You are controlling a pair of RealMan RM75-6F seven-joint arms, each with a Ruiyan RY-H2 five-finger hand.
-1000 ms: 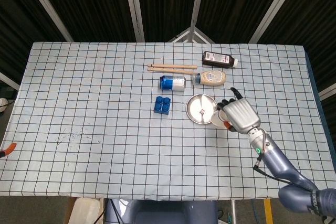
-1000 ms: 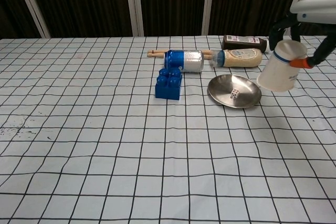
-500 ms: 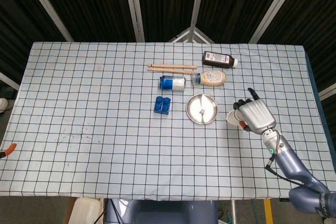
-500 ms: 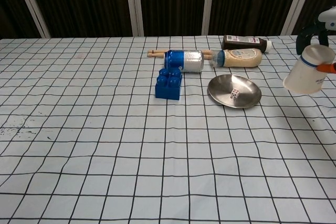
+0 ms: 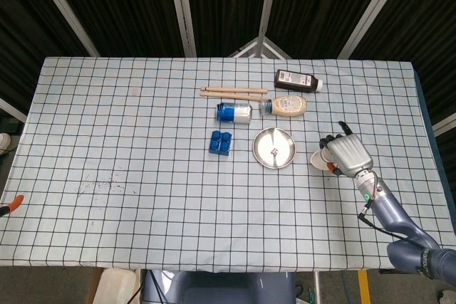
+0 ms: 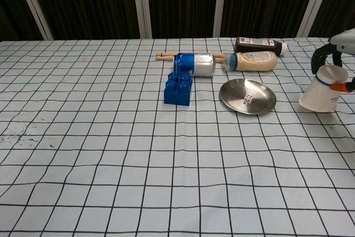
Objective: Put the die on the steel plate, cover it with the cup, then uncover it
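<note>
A small white die [image 5: 274, 151] [image 6: 248, 99] lies uncovered in the round steel plate [image 5: 265, 140] [image 6: 236, 90] near the table's middle. To the plate's right, my right hand [image 5: 347, 153] [image 6: 334, 56] grips a white paper cup [image 5: 318, 159] [image 6: 322, 90], held upside down with its rim at or just above the cloth. The cup is well clear of the plate. The tip of my left hand shows at the head view's left edge.
Behind the plate lie a blue can [image 5: 234, 112] [image 6: 194, 64], a beige bottle [image 5: 288, 105] [image 6: 252, 60], a dark bottle [image 5: 297, 80] [image 6: 258, 44] and wooden sticks [image 5: 232, 91]. A blue brick [image 5: 220, 142] [image 6: 178, 88] sits left of the plate.
My right hand has carried the upside-down cup from beside the plate's right edge further right and lowered it toward the cloth. The die stays in the plate.
</note>
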